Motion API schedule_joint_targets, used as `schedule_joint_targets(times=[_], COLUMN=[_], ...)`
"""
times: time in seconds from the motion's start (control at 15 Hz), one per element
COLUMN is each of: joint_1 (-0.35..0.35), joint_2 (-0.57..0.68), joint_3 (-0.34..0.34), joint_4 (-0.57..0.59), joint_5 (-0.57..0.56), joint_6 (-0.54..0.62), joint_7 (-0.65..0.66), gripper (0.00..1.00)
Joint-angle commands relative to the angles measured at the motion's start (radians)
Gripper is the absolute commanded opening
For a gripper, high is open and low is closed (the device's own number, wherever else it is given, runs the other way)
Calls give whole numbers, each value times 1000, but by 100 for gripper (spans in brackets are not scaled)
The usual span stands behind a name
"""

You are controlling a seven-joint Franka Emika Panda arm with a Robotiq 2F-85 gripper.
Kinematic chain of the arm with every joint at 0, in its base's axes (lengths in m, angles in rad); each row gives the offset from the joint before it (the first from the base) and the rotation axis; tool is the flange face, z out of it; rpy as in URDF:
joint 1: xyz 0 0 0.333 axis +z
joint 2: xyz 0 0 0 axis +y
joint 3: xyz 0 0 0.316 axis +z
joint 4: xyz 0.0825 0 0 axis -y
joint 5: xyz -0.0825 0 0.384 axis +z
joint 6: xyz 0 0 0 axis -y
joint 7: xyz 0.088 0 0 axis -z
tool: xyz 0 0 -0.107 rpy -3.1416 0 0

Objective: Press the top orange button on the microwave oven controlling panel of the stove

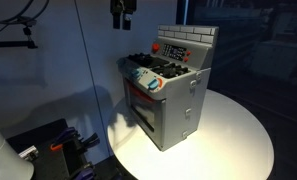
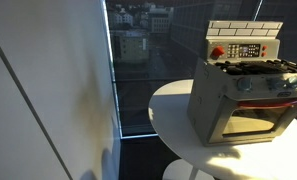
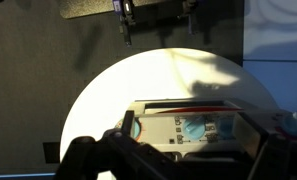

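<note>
Holding the pincer [image 1: 121,14] released (fingers [image 3: 187,131] showing spread in the wrist view) and hanging off to the side of the toy stove [image 1: 173,100], well apart from it. Locating the orange button [image 2: 217,52] at one end of the upright control panel [image 2: 246,50] behind the cooktop, facing forward; reading there only as a small red-orange spot. Risking, by judgement, a miss on so small a target: coming in with spread fingers and straddling the button, or landing on the neighbouring keys of the panel. Risking also a clash with the black burner grates on the cooktop while descending in front of the panel. Pushing horizontally against a stove standing loose on the round white desk [image 1: 238,140], and probably sliding or tipping it backward instead of depressing the button. Standing near the desk rim in an exterior view, and leaving little margin for such a slide. Recommending clenching the fingers first, then advancing slowly and squarely.
</note>
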Motion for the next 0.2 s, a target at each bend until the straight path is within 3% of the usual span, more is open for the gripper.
schedule_joint_targets(times=[0.0,0.13], joint_1=[-2,-1], joint_2=[-11,-22], joint_3=[3,4], joint_4=[-10,-21], joint_5=[0,0], joint_6=[0,2], joint_7=[-2,-3], gripper=[100,100])
